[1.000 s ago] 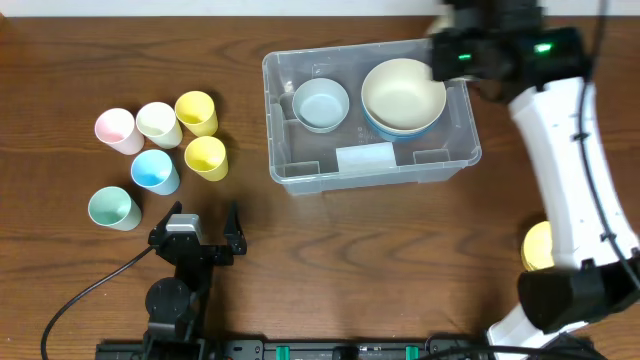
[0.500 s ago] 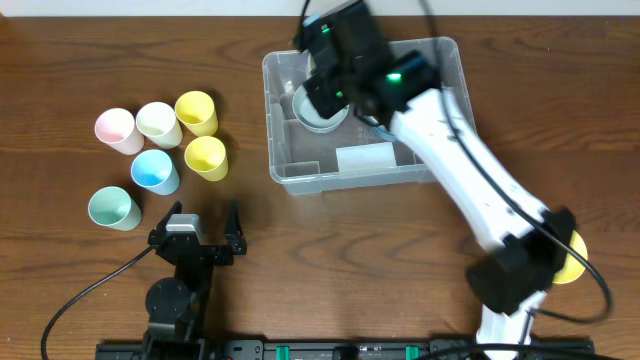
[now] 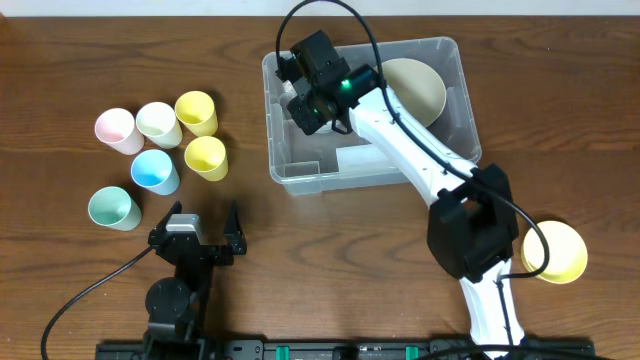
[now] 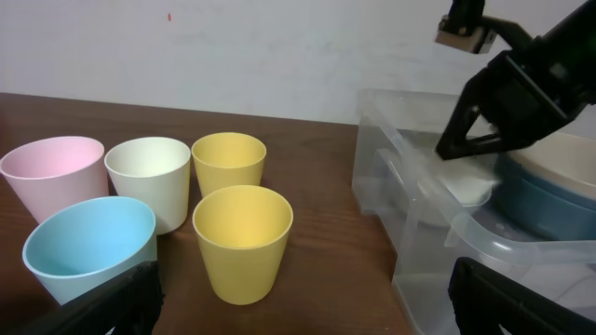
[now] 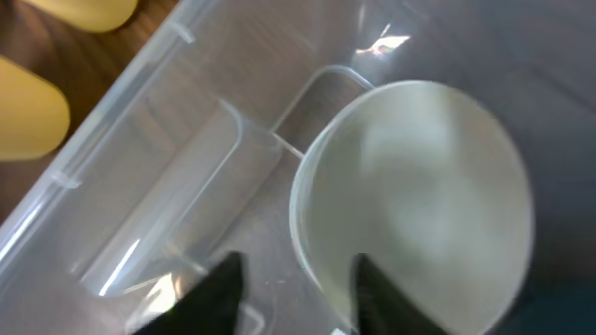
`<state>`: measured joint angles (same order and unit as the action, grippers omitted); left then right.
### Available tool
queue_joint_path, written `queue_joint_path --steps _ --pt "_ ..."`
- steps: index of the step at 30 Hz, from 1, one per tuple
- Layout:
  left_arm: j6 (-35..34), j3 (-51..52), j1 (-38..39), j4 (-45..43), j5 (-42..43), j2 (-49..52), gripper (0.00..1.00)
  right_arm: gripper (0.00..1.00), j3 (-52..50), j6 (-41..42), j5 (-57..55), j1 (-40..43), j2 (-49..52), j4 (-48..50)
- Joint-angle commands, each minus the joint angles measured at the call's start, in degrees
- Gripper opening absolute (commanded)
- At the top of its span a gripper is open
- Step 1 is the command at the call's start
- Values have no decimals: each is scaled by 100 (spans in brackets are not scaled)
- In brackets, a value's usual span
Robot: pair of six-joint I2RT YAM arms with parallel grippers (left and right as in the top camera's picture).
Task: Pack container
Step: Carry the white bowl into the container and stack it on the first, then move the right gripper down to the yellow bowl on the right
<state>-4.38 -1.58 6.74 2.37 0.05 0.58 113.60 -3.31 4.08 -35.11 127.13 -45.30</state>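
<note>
The clear container [image 3: 462, 118] stands at the table's middle back, also at the right in the left wrist view [image 4: 424, 251]. In its right half a cream bowl [image 3: 420, 85] is nested in a blue one. My right gripper [image 3: 312, 98] reaches down into its left half. There the jaws [image 5: 296, 265] stand apart astride the rim of a small pale bowl [image 5: 419, 195], one finger outside and one inside, with no grip on it. My left gripper [image 3: 200, 232] rests open near the front edge, with nothing between its fingers.
Several cups stand left of the container: pink [image 3: 113, 128], cream [image 3: 158, 122], two yellow [image 3: 196, 112] [image 3: 205, 156], blue [image 3: 155, 171] and green [image 3: 112, 208]. A yellow bowl [image 3: 553, 252] lies at the front right, beside the right arm's base.
My right arm swung from the container's far right corner to its left half, over the small bowl, and its jaws went from shut to apart. The left arm has not moved.
</note>
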Motion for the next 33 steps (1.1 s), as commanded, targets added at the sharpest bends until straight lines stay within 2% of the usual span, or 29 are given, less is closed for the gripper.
queue_joint_path --steps 1,5,11,16,23,33 --pt "72 136 -35 186 -46 -35 98 52 66 -44 -122 -48 35 87" --pt "72 136 -35 186 -46 -35 98 53 275 -44 -127 -48 -74 -52" --pt "72 136 -35 186 -46 -35 98 55 1062 11 -127 -26 -481 -977" --pt "72 136 -35 184 -46 -35 98 56 1401 656 -391 223 -1012 -1998" --pt "72 136 -35 186 -46 -35 98 61 1401 1364 -575 1200 -1633 -3224" --pt "72 136 -35 186 -46 -35 98 66 1401 1436 -555 2365 -2553 -4282"
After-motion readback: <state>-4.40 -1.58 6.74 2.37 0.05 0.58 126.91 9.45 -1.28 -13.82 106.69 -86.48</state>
